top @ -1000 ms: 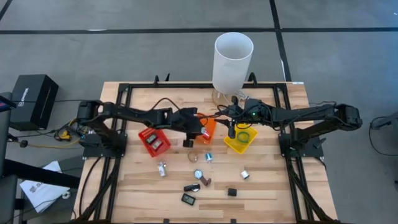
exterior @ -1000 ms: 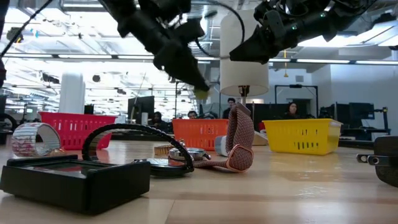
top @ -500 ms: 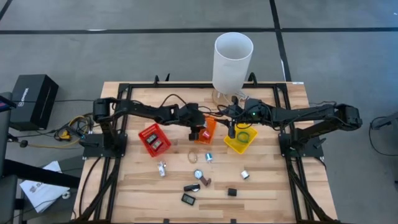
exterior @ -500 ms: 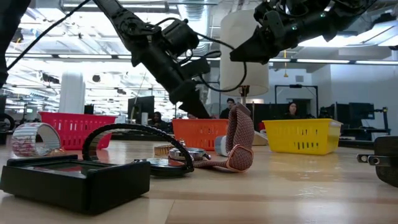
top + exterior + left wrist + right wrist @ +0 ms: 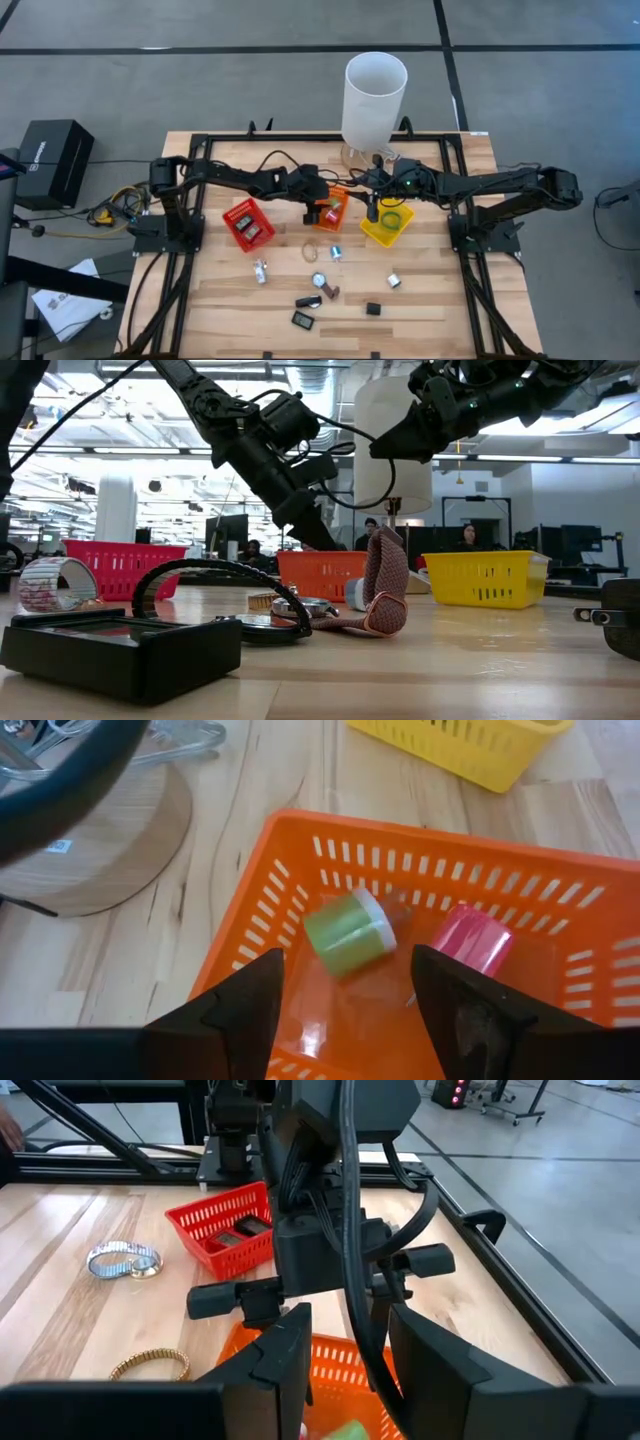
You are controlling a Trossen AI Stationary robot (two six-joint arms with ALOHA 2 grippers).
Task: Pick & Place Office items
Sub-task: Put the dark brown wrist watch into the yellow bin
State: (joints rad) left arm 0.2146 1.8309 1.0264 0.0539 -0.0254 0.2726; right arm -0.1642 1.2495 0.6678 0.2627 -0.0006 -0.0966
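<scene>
Wooden tabletop, middle: the left gripper (image 5: 345,1010) hangs over the orange bin (image 5: 260,930), fingers apart and empty — green roll (image 5: 347,931) lies inside, apparently dropped. Right gripper (image 5: 345,1350) waits nearby, parted, empty.

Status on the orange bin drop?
Left pincer open over orange bin. Green roll and pink roll inside. Right pincer empty, hovering nearby. Nothing blocking.

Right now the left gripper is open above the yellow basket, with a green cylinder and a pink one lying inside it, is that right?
Not quite: the basket is orange, not yellow. The left wrist view shows the left gripper open above the orange basket, with the green cylinder and the pink cylinder lying inside it. The yellow basket sits beyond it.
</scene>
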